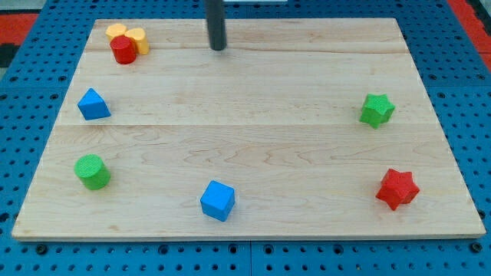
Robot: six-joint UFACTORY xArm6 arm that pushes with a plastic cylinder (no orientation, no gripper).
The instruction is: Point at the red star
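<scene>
My tip (219, 47) is at the view's top, near the middle of the wooden board (253, 146). I have no hand to open or close. I am just a dark rod, so I hold nothing, and my tip touches no block.

The red star (397, 188) is far from me. It sits near the view's bottom right corner of the board, well apart from my tip.

What could go wrong? The green star (377, 110) sits on the view's right side, above the red star. If I swing too wide to the right on my way down, I think I could bump it and push it along. I could also go too fast and hit the red star. Then it might slide toward the board's edge, which is near it. I only want to point at it, so I think I should stop just beside it.

The other blocks are well out of my way: the blue cube (217, 200) at the bottom, the green cylinder (92, 171) and the blue triangle block (93, 104) on the left, and the red cylinder (123, 50) next to the two yellow blocks (129, 36) at the top left.

The top of my rod is cut off by the picture's edge, so my arm does not show. The red cylinder hides part of the yellow blocks.
</scene>
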